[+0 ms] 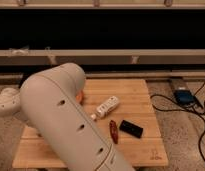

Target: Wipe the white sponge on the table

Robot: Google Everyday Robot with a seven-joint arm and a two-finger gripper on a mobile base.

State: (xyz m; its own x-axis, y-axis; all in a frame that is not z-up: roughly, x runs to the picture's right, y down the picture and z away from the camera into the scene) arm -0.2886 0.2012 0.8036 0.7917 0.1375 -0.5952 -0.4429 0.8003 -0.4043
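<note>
We cannot see the white sponge. It probably lies under the arm (pixel 61 117), which covers the table (pixel 143 92) on its 9 o'clock side. The gripper is hidden there too, so we cannot tell its state. We should press flat and stroke evenly, stopping short of the white bottle (pixel 107 106) toward 3 o'clock.

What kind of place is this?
Probably a lab or workshop test area: a small wooden table on a speckled floor, with a wired blue box lying nearby. The gripper is hidden behind the robot's arm.
</note>
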